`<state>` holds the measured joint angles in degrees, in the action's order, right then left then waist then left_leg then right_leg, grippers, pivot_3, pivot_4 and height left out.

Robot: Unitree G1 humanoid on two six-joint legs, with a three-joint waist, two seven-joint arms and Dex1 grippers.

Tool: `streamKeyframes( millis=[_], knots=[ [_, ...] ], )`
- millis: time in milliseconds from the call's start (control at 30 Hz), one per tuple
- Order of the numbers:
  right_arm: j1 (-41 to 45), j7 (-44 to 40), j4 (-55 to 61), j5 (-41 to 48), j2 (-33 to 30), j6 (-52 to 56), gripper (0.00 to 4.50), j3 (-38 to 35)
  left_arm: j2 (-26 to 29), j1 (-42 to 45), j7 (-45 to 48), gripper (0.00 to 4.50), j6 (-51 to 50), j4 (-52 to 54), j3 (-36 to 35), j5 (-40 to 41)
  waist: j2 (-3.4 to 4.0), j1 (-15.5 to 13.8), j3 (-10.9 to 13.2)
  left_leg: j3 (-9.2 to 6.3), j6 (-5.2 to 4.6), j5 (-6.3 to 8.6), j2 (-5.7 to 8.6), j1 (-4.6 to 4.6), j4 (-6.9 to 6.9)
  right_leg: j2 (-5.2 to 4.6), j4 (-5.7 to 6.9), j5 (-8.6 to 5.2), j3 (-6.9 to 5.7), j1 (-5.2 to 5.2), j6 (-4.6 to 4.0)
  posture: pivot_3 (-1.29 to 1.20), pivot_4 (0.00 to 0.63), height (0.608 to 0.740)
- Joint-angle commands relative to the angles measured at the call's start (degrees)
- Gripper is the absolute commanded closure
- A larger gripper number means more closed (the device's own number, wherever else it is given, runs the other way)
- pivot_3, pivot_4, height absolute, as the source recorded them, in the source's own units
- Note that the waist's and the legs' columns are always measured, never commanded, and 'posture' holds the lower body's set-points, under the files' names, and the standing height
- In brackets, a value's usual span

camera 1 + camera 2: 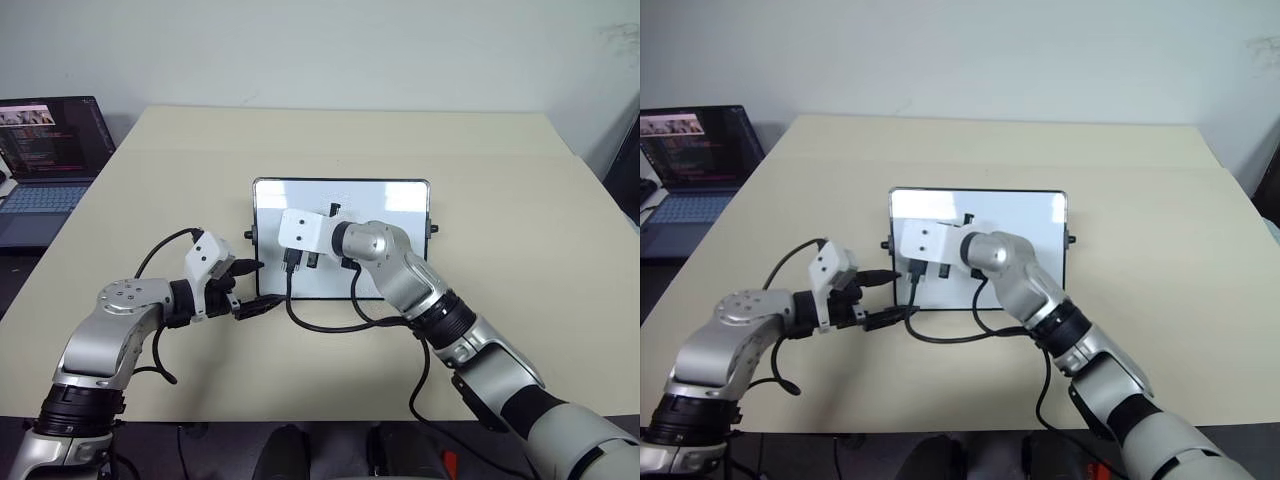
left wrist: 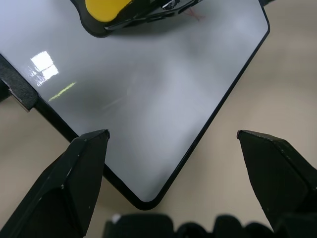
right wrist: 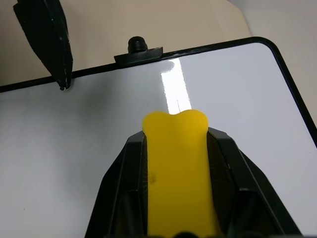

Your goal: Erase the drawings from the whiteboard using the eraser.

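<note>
The whiteboard (image 1: 400,200) lies flat on the beige table (image 1: 520,220), near its middle, its thin black frame and small side knobs plain to see. The right claw (image 3: 174,148) hangs over the board's left half, its two black fingers (image 3: 124,178) closed on the eraser (image 3: 176,163) — the yellow block is squeezed between them, and its rounded end pokes out past the tips toward the glossy white surface. Whether the eraser touches the board cannot be told from these views. In the left wrist view the eraser's yellow end appears again above the board, and just beside it a faint red mark (image 2: 194,15), one of the drawings, shows on the white; a short yellow-green mark shows too, near the board's edge at the left of that view. The left claw (image 2: 171,136) waits at the board's near left corner with its fingers spread wide, holding nothing — one fingertip over the white surface, the other over the bare table beyond the frame. A laptop (image 1: 45,150) sits open at the far left edge of the table, well apart from the board.
</note>
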<state>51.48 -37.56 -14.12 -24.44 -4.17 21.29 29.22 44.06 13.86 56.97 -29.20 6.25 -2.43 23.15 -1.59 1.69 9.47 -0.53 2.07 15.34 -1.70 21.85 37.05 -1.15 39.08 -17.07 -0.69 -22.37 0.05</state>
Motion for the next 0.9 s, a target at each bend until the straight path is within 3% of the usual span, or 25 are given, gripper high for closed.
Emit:
streamKeyframes(
  millis=[33,267,533,900],
  knots=[
    [0.74,-1.21,-1.23,1.90,-0.49,2.62,3.23,-2.10,-0.15,0.68,0.39,0.00,1.32,1.34,0.37,-0.32,0.00,-0.03,0.00,-0.01,0.00,0.00,0.00,0.00,0.00,0.00,0.00,0.00,-0.01,0.01,0.00,0.00,0.150,0.740],
    [-1.14,-3.36,-0.45,2.39,-1.90,3.55,3.23,-0.69,-0.27,0.76,0.33,0.00,1.42,1.40,0.67,-0.33,-0.01,-0.05,-0.01,-0.01,0.00,0.00,0.02,-0.04,0.00,-0.01,0.00,0.00,0.00,0.04,0.00,0.00,0.150,0.740],
    [3.57,4.24,-3.90,1.99,-1.56,-0.31,3.23,-3.42,-0.38,0.97,0.52,0.00,1.42,1.26,0.93,-0.31,0.00,-0.07,0.00,-0.06,0.00,-0.01,0.02,-0.06,0.02,-0.01,0.07,0.02,-0.05,0.05,-0.03,0.00,0.150,0.740],
    [-2.41,-3.90,0.15,1.24,-6.53,1.74,3.23,1.76,-0.35,0.84,0.77,0.00,1.32,1.27,1.01,-0.22,-0.01,-0.07,-0.01,-0.05,-0.01,0.00,0.02,-0.10,0.01,-0.01,0.04,0.02,-0.04,0.09,-0.03,0.00,0.150,0.740]
  ],
)
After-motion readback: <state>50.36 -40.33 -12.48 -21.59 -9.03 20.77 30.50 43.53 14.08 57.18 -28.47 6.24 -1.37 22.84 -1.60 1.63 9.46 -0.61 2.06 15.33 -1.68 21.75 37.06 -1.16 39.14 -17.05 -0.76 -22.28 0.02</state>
